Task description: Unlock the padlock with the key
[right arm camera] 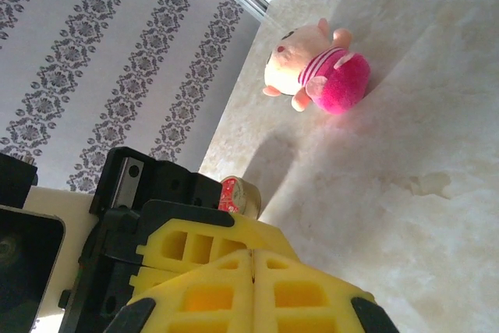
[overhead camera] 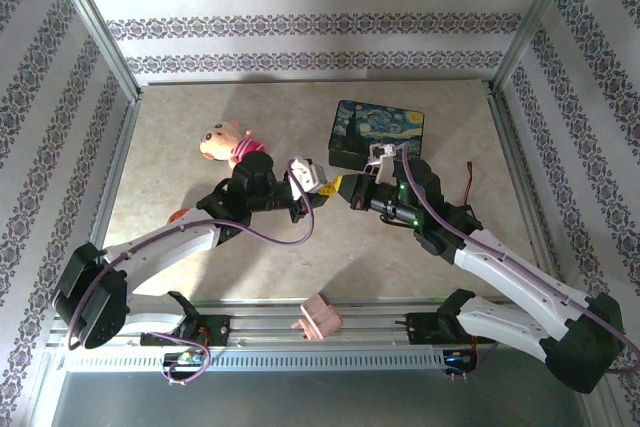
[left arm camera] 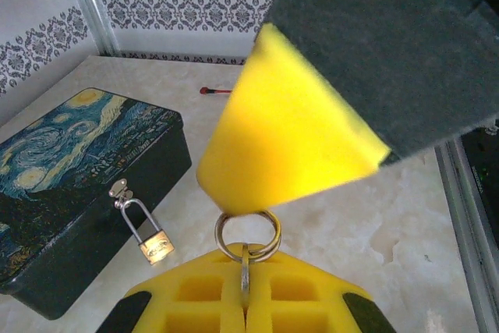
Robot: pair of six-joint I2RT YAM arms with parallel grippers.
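Now | left hand (left arm camera: 246, 261) clamped on key (left arm camera: 245, 278) | right hand (right arm camera: 251, 259) closed | padlock (left arm camera: 157, 246) hanging on box (left arm camera: 70, 161)

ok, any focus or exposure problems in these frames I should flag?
Left wrist: the yellow pad up close is soft and blocks much of the frame; the padlock and the key read sharp enough. Right wrist: hard sunlight on the table leaves the plush toy well exposed. Top external: even light, soft shadows under the arms.
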